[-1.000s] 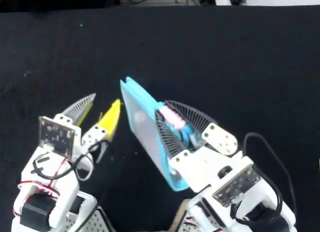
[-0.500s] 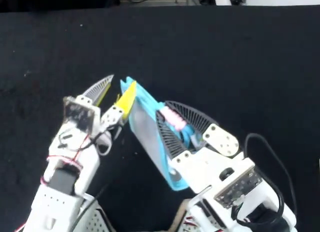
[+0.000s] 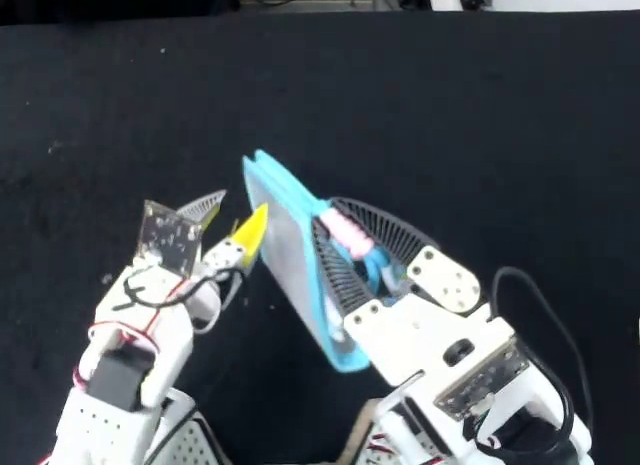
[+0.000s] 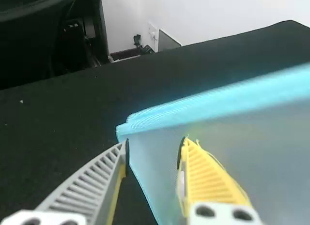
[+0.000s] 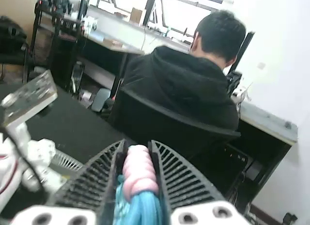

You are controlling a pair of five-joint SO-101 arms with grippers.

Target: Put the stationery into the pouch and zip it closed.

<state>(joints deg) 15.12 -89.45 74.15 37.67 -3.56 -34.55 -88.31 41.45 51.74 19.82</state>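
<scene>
Pouch [image 3: 287, 247] in right hand [image 3: 325, 217], left hand [image 3: 242, 202] astride corner.

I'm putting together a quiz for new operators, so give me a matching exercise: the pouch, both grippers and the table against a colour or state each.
Things:
1. pouch
2. left gripper
3. right gripper
4. table

Colours or states:
A. black fingers, shut on the pouch
B. black cover
C. light blue, one side see-through
D. one yellow finger and one grey, open at the pouch's corner

Pairs: 1-C, 2-D, 3-A, 4-B
</scene>
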